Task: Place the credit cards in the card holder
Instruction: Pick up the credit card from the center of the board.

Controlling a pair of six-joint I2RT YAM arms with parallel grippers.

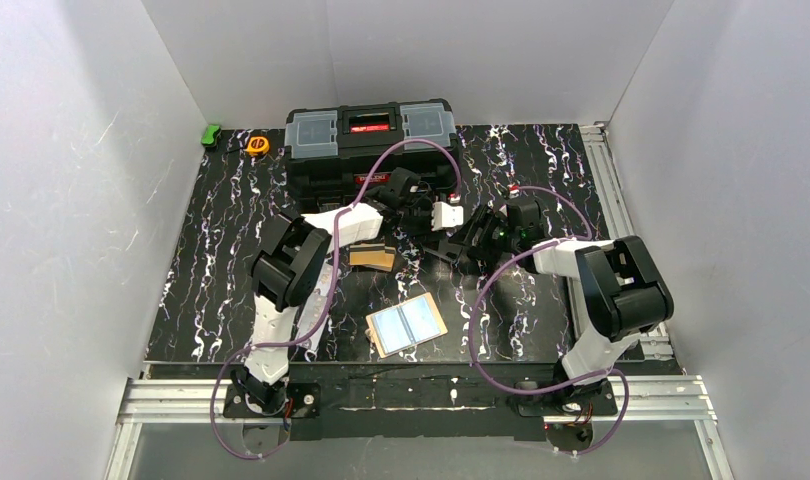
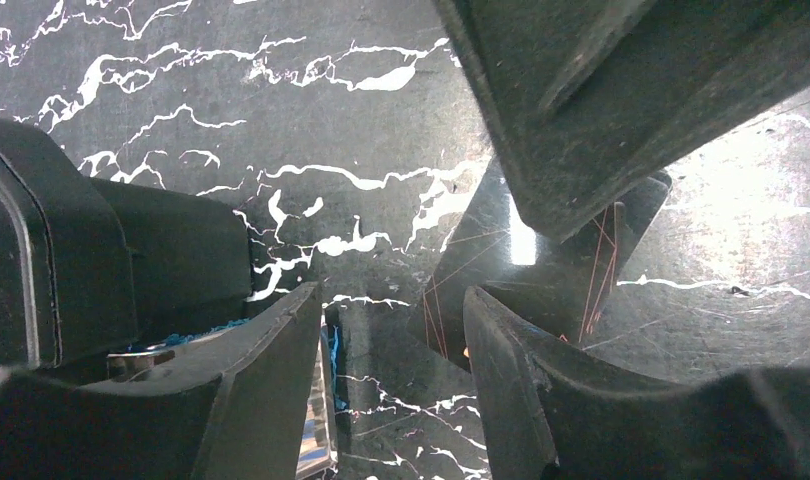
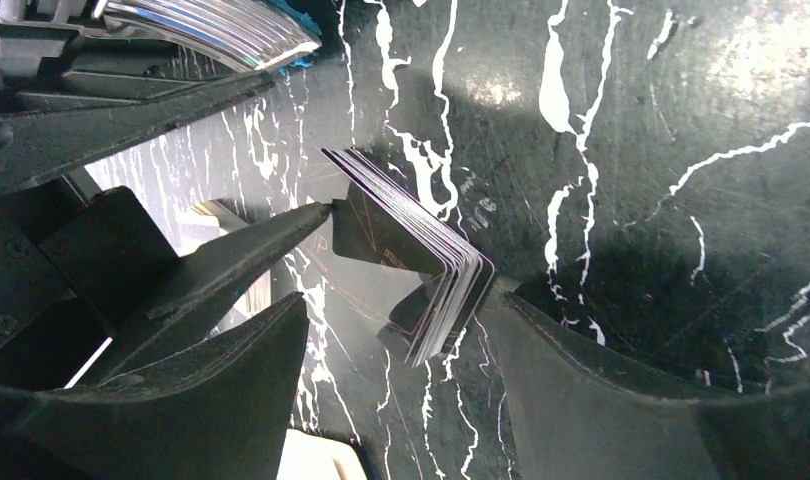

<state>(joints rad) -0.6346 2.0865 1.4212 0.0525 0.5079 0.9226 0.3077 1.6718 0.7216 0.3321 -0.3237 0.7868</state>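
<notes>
Before the toolbox [image 1: 371, 145], my right pincer [image 3: 401, 295] stood wide around the cards [image 3: 401, 235]; my left pincer [image 2: 393, 295], half open, touched their edge.

**Black toolbox [image 1: 371, 150] stands at the far edge of a marbled table [image 1: 221, 260], seen from above.**

We see the box shut, with two clear-lidded trays flanking the handle on its top, a red label under the handle and another on its front. Off its left end lies a round orange tape measure [image 1: 258, 144]. Just beside that, in the table's far left corner, is a small green object [image 1: 212, 134] we cannot identify. The tabletop is black with white veining, glossy and scratched up close. Plain white walls [image 1: 71, 220] close it in on three sides, and aluminium rails [image 1: 606, 190] run along its right side and near edge.
</notes>
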